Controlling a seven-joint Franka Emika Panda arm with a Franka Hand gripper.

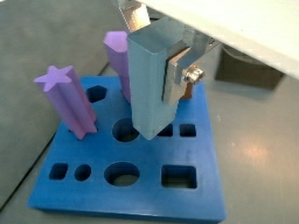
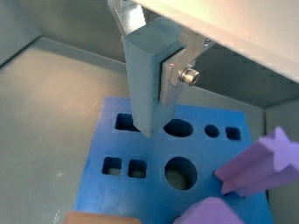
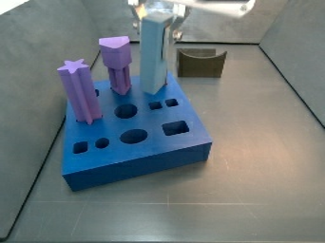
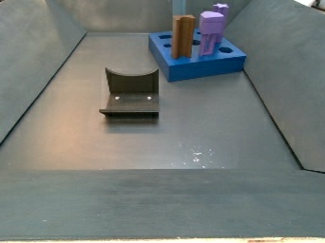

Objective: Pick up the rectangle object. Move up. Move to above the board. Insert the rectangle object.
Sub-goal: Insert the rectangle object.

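Here, in both wrist views, the gripper (image 1: 158,54) pinches the rectangle object (image 1: 152,87) upright, its foot in the air above the board (image 1: 135,194). In a side view the rectangle object (image 3: 154,55) hangs above the board (image 3: 133,157) beside purple pegs (image 3: 82,90).

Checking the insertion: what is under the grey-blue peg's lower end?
The blue board. The rectangle object, gripped by the pincer, hangs above the board's top. Its tip covers the spot, so the hole underneath cannot be seen.
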